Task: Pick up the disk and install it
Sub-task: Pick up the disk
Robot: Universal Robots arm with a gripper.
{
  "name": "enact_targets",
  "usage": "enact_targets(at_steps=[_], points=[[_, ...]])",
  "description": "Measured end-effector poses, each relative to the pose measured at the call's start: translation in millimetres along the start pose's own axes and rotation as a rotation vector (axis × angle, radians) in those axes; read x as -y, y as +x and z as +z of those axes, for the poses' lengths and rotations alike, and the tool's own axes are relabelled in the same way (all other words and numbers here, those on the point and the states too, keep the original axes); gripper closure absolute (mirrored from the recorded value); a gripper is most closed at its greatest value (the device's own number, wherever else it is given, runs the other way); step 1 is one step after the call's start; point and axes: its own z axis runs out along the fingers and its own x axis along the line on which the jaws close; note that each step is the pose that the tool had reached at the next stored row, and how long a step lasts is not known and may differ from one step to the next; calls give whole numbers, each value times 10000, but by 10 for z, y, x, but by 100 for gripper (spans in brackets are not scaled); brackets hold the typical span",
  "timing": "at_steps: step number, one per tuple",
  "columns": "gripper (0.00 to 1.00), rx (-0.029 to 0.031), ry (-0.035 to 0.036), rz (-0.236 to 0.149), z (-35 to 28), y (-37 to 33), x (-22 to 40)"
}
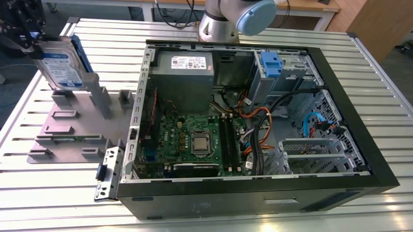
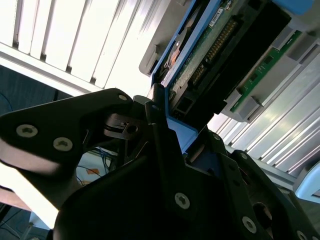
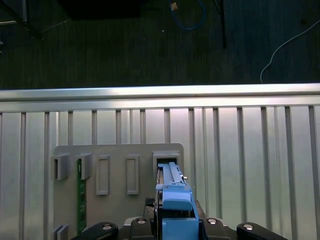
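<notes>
I count one disk (image 1: 61,67), one open computer case (image 1: 226,205), one power supply (image 1: 184,72), one motherboard (image 1: 187,140), one blue caddy (image 1: 270,63), one grey holder plate (image 1: 77,126) and one slatted table (image 1: 38,193).

The exterior view looks down at a slant from high over the slatted table (image 1: 58,203), taking in the whole open computer case (image 1: 258,200) and the grey plate (image 1: 71,130) on the exterior view's left. The first wrist view faces down on that plate and the table edge from just above the disk (image 3: 175,200). The second wrist view sits very close and looks along the gripper (image 2: 180,130) at the same disk's underside.
</notes>
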Motion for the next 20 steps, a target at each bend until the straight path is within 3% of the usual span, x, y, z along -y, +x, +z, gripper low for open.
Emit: enact_targets(at_steps=[20], points=[[63, 1, 2, 0, -54, 0, -2]])
